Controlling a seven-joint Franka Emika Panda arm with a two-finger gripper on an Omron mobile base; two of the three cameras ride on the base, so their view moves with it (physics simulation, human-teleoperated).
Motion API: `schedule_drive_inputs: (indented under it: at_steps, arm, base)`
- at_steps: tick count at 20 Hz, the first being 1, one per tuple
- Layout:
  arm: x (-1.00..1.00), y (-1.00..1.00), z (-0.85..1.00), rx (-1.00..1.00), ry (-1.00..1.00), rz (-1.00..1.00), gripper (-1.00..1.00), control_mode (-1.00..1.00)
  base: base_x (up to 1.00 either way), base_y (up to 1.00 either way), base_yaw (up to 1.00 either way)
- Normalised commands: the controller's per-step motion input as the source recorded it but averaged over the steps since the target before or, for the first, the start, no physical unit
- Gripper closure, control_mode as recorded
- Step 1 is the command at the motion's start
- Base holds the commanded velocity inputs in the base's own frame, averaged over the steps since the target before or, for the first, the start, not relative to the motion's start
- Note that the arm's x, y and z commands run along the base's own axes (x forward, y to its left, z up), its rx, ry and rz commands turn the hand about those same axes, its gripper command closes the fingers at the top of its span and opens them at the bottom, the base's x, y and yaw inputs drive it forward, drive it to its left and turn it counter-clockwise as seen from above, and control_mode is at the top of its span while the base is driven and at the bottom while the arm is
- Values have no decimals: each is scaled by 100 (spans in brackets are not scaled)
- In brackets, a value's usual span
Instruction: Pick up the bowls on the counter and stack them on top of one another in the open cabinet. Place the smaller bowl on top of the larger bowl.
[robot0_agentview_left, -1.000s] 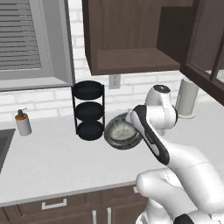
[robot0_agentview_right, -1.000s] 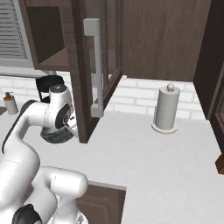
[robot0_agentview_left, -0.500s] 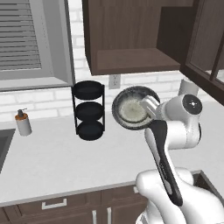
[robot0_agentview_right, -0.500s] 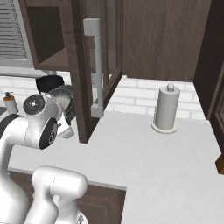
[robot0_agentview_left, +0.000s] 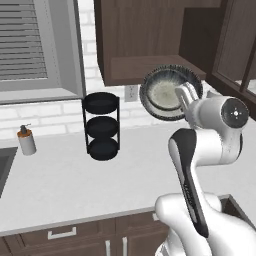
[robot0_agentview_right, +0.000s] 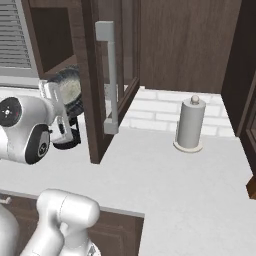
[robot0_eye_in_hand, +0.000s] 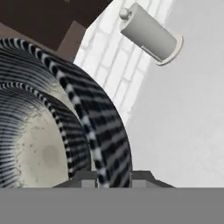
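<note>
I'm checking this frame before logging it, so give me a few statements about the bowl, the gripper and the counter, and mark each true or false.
1. The gripper is clamped on the rim of a bowl. True.
2. The bowl sits flat on the counter. False: it is lifted and tilted, in front of the open cabinet.
3. The black rack stands on the counter. True.
4. The paper towel roll lies on its side. False: it stands upright.
</note>
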Motion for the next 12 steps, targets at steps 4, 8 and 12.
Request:
schedule_drive_inputs:
  at_steps: [4, 8, 12]
  arm:
    - [21, 0, 100, 18, -6, -20, 100, -100]
    - [96, -10, 65, 19, 17, -4, 100, -100]
    - [100, -7, 41, 12, 28, 0, 100, -100]
  base:
    - [0, 0, 0]
    - [0, 0, 0]
    - [0, 0, 0]
